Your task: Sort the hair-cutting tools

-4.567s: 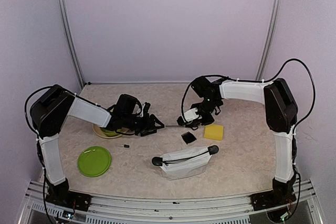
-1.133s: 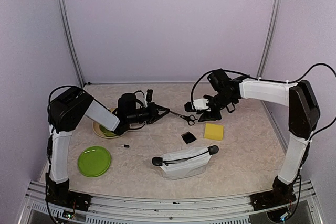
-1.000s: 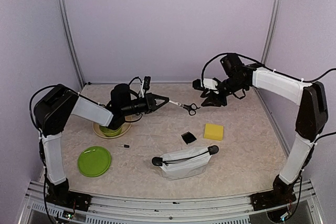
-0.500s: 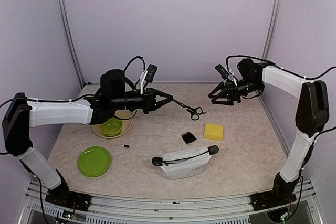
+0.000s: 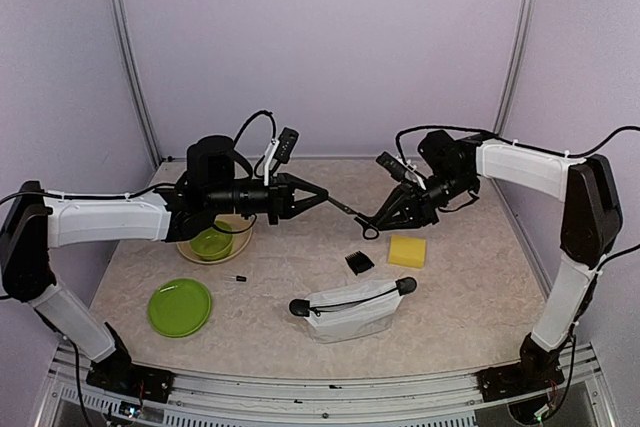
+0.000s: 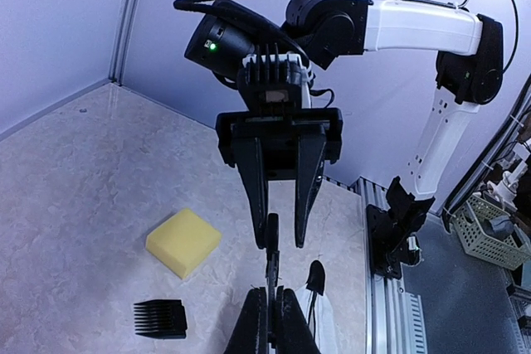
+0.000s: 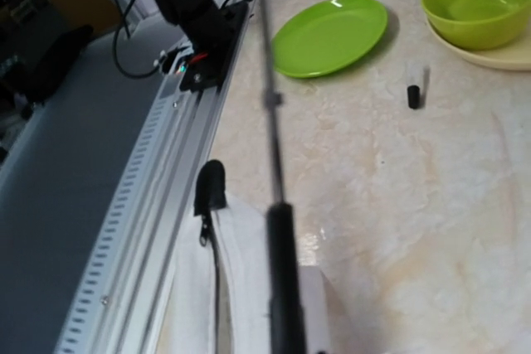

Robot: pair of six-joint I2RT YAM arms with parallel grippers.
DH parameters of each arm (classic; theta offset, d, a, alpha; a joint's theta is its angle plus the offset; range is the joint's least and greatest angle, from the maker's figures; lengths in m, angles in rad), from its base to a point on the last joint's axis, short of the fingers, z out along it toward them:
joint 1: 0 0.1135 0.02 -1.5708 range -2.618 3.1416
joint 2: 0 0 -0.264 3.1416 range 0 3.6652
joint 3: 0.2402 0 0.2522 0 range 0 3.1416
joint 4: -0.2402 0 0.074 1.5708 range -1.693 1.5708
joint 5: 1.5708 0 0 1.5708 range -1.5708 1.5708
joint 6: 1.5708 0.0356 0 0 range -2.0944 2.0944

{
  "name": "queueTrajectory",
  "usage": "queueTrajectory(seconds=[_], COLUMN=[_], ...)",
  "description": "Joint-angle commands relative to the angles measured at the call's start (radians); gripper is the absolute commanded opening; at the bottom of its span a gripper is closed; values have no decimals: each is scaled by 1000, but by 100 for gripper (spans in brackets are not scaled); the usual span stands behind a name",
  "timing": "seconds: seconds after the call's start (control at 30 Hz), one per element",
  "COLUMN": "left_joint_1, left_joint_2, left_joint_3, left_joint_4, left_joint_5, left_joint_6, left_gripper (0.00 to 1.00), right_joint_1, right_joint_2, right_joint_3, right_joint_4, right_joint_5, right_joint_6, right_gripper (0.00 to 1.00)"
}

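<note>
Scissors (image 6: pixel 271 269) held aloft near yellow sponge (image 5: pixel 407 250), blade end clamped in tight-closed left gripper (image 5: pixel 322 196); handle end straddled by part-open right gripper (image 6: pixel 280 238), gaps visible.

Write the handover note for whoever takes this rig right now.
Left gripper: shut on the scissors at the blade end, held in the air.
Right gripper: open, fingers either side of the handle end; looks like a hand-over.
Guard and pin: on the table near the pouch.
Done: nothing visibly sorted.
Left: everything.
Clipper, second scissors: not seen.
</note>
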Motion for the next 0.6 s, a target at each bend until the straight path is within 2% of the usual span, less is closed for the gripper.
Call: queueTrajectory(seconds=[0.0,0.17,0.2,0.27,0.33,0.43,0.57], left_joint_1=[11,15,15,13,9,-10,-74], left_joint_2=[17,14,15,23,34,38,67], left_joint_3=[-11,-21,-11,39,116,200,303], left_joint_4=[62,66,42,-99,-289,-549,-779], left_joint_5=[20,8,5,-20,-52,-116,-255], left_joint_6=[-27,-34,-18,43,137,281,439], left_gripper=[0,1,13,34,45,51,53], right_joint_1=[1,1,2,9,32,76,125], right_joint_2=[10,12,10,2,-1,4,14], right_joint_3=[24,10,9,17,35,64,86], right_joint_4=[4,16,16,6,-22,-80,-111], right_joint_5=[-2,49,62,106,179,327,450], right_joint_6=[2,5,3,-15,-46,-92,-108], right_gripper=[16,0,0,0,0,0,0])
